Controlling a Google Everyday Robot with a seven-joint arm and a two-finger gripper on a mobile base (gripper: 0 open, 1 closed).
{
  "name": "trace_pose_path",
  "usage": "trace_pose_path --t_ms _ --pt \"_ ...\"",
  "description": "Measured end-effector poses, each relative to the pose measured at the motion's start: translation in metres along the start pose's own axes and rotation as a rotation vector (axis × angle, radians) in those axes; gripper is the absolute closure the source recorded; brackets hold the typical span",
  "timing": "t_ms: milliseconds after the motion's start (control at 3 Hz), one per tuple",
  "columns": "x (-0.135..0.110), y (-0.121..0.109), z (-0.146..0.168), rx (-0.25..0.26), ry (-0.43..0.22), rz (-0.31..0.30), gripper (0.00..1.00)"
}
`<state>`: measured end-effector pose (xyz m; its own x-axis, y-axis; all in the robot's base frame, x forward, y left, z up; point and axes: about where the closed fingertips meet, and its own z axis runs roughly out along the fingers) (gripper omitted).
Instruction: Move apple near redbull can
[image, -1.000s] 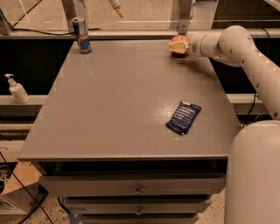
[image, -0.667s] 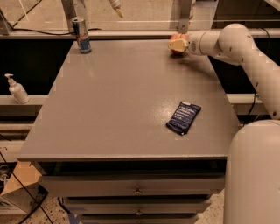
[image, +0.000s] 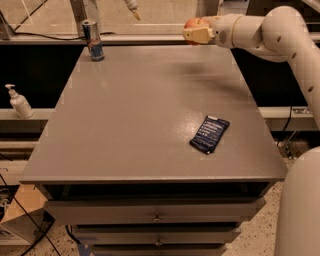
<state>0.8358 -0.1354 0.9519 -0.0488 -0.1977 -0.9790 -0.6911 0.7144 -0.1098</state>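
The apple (image: 194, 22) is no longer sitting on the table (image: 140, 115). A second ago it was resting low at the far edge, at about 1 o'clock of the table top, and now it is hanging higher, with a soft shadow (image: 200, 70) lying on the grey surface below it. It is also shifting a little toward 12 o'clock. I am judging from this that the pick is done and the carrying is just beginning.

The gripper (image: 192, 31) is moving at about 1 o'clock, above the far edge, and its fingers are clamping on the apple, which is showing just over and behind them. The arm (image: 270, 30) is reaching in from 2 o'clock.

The can (image: 93, 40) is standing upright at the 11 o'clock corner, well apart from the apple, so most of the way is still remaining. The path along the far edge is looking free.

A blue packet (image: 209, 134) is lying at about 4 o'clock, away from this path. A pump bottle (image: 19, 101) is standing off the table at 9 o'clock.
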Motion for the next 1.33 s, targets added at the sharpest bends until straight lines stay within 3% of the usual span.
trace_pose_path --t_ms 333,667,1333 --pt "-0.002 0.012 0.007 -0.032 -0.007 -0.012 1.0" --pt "-0.003 0.03 0.021 -0.068 -0.018 0.029 1.0" --pt "-0.014 0.106 0.079 -0.228 -0.062 0.045 1.0"
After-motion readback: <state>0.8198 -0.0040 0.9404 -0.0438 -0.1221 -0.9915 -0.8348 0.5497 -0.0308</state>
